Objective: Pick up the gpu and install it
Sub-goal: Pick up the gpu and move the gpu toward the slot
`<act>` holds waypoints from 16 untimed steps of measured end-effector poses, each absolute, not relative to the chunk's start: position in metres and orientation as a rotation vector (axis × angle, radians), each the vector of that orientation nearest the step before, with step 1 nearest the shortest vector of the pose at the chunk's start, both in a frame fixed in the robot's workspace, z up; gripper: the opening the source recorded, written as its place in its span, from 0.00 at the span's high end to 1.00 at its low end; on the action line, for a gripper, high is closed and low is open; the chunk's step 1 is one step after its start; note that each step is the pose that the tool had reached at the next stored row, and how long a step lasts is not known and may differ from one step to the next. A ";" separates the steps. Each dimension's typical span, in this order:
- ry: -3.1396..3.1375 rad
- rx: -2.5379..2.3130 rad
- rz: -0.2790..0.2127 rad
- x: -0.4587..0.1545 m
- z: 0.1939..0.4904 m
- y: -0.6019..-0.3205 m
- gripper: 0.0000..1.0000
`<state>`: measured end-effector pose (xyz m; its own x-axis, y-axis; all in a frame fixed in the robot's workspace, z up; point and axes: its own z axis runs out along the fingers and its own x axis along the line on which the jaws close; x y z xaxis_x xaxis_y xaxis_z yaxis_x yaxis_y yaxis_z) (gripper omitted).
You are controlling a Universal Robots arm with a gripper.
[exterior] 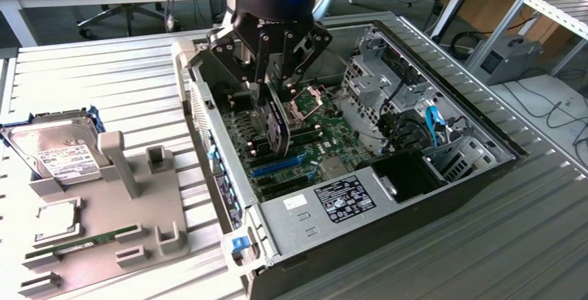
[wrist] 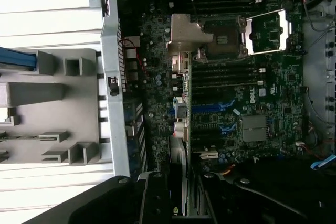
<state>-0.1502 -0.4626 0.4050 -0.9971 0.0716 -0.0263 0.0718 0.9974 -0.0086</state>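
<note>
downward, gripper [exterior: 269,80] with gpu [exterior: 278,131] over motherboard [exterior: 321,133]

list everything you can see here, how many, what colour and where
computer case: one, black and grey, open, lying on the table
table: one, grey slatted metal, under everything
motherboard: one, green, inside the case
power supply: one, grey with a black label, at the case's near end
cables: a few, blue, inside the case toward the exterior view's right
holder tray: one, grey, at the exterior view's left of the case
hard drive: one, silver with a white label, at the tray's far end
ram stick: one, green, in the tray's near part
gpu: one, dark, upright above the motherboard
gripper: one, black, closed on the gpu's top
</note>
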 end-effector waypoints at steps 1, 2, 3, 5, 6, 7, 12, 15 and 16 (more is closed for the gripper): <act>3.114 0.112 -0.015 -0.149 0.405 -0.463 0.74; 3.114 0.112 -0.015 -0.147 0.404 -0.462 0.74; 3.114 0.112 -0.015 -0.145 0.404 -0.462 0.74; 3.114 0.112 -0.015 -0.141 0.403 -0.462 0.74; 3.114 0.112 -0.015 -0.139 0.403 -0.462 0.74; 3.114 0.112 -0.016 -0.137 0.403 -0.462 0.74; 3.114 0.112 -0.017 -0.130 0.401 -0.461 0.74; 3.114 0.112 -0.018 -0.125 0.401 -0.461 0.74; 3.113 0.111 -0.019 -0.124 0.400 -0.461 0.74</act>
